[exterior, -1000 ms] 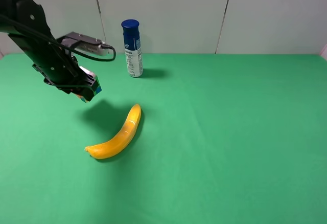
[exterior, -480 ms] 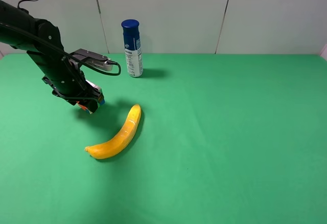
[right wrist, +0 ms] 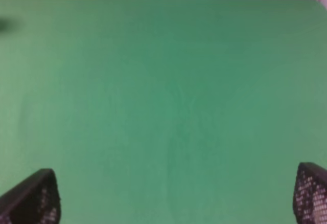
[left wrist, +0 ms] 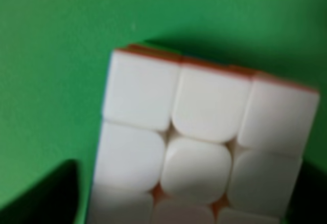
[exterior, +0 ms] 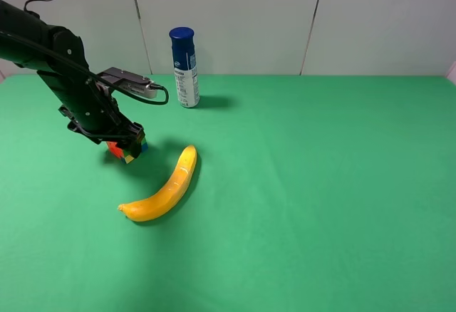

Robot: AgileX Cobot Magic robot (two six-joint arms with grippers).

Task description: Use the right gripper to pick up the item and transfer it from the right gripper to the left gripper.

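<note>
- Green cloth (exterior: 320, 184) covers the whole tabletop, and pale wall panels with thin dark seams stand behind it.
- On the left of the high view, the left gripper (exterior: 127, 141), a black metal-plated pincer on a black arm with a loose black cable looping beside it, is low over the cloth and angled downward.
- The small 3x3 puzzle cube (exterior: 127, 149), showing red, blue and yellow squares in the high view, sits at the tip of that pincer, at or just above the cloth.
- The left wrist view is filled by the cube's white face (left wrist: 199, 152), blurred, with orange edges along its far side and green cloth around it; dark shapes at the two near corners look like the jaw tips standing to either side of the cube.
- Whether those jaws press on the cube or stand slightly apart from it cannot be told from the pictures.
- A long yellow curved banana (exterior: 164, 187) lies flat on the cloth just beside the cube, towards the middle of the table, not touching it.
- A tall white bottle with a blue cap (exterior: 184, 67) stands upright near the back wall, well apart from the cube.
- The right gripper (right wrist: 176, 198) shows only as two black perforated jaw tips at the picture's corners, spread wide with bare green cloth between them, grasping nothing.
</note>
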